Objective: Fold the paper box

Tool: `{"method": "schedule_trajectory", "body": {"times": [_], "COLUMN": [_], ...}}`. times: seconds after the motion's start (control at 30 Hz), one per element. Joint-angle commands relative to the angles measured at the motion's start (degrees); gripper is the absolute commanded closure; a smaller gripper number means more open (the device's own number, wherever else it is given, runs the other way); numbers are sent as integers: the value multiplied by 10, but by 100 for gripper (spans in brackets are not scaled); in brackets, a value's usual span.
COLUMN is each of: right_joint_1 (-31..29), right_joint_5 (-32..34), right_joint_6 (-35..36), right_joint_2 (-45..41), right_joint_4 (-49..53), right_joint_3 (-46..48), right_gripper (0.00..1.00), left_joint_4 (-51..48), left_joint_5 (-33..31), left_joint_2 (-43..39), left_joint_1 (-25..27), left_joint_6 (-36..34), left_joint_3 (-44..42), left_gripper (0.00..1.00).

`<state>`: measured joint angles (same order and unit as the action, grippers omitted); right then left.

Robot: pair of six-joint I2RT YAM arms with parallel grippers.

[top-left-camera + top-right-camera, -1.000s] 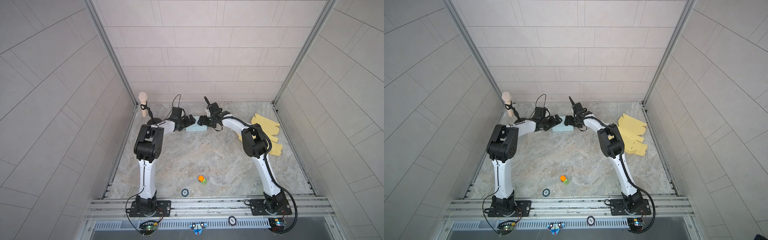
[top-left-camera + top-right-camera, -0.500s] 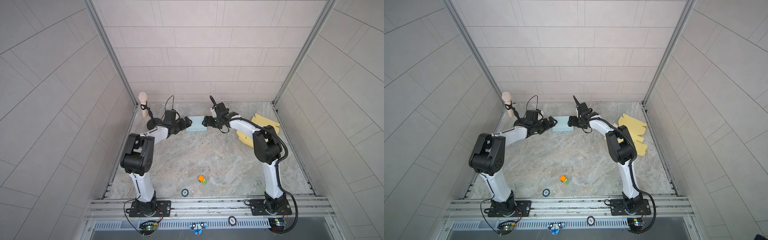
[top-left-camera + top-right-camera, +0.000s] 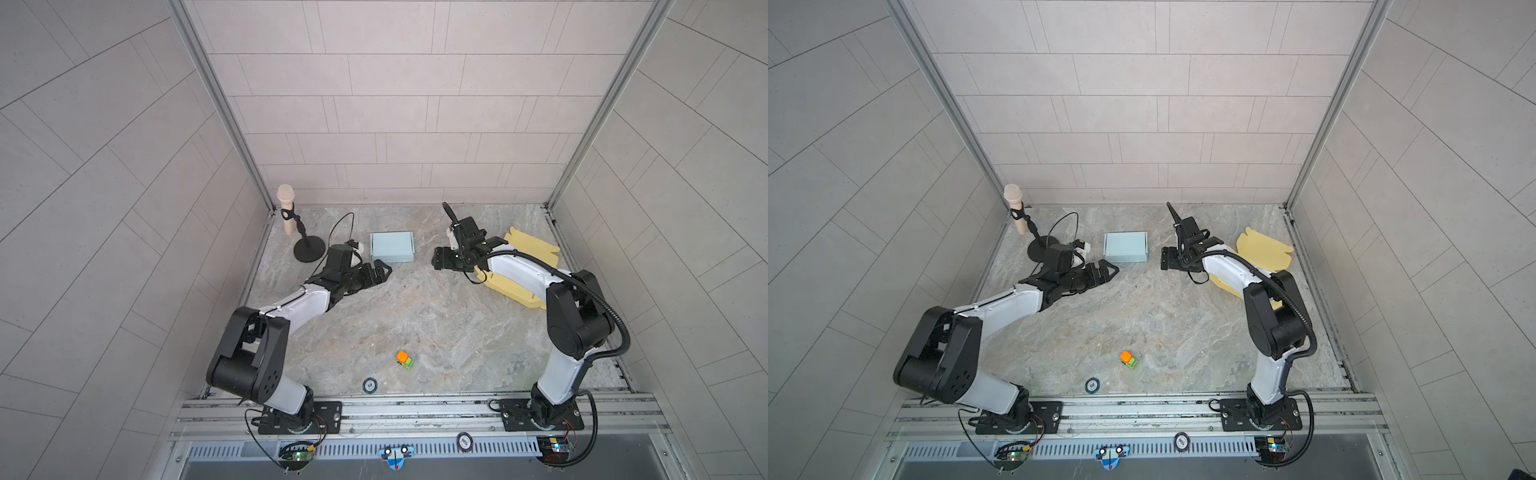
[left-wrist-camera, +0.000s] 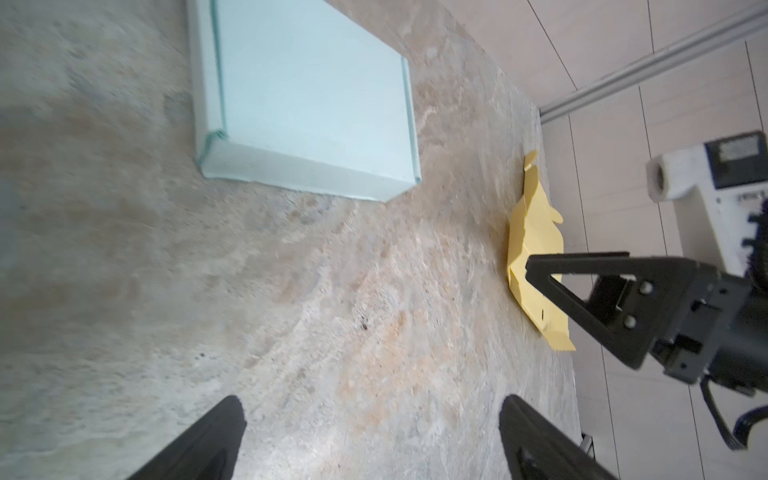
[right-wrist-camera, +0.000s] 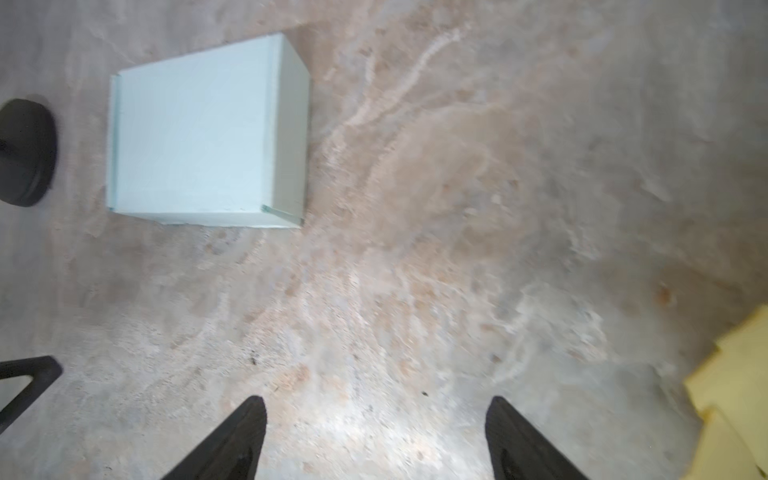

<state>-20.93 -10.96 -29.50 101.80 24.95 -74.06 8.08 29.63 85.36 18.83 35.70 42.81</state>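
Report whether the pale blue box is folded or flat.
Folded: the pale blue box shows upright side walls and a closed top.

Closed blue box on tabletop

Pale tiled walls, aluminium corner posts, mottled stone-look floor, even light

White arms, blk joints, cables
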Motion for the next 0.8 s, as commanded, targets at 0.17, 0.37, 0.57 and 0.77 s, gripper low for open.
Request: {"method": "schedule_trajectory", "body": {"times": [0.17,0.37,0.57,0.77], "right_joint_1": [32,61,75,80], "right_joint_5": [99,137,143,141], "right_joint_6": [38,63,83,92], "right_joint_2": [-24,14,62,101], "right_joint_4": [84,120,127,124], "right_joint_3": [-1,-38,-70,-94], "right_gripper": [16,18,23,23], "left_joint_4": [43,63,71,68], "left_joint_5": [4,-8,-11,-13], "left_joint_2": [-39,-51,-50,-37], "left_joint_1": [86,149,165,166], "left_joint_6": [-9,1,11,17], "left_joint_3": [-57,-72,-68,-46], "left_gripper": [0,0,0,0]}}
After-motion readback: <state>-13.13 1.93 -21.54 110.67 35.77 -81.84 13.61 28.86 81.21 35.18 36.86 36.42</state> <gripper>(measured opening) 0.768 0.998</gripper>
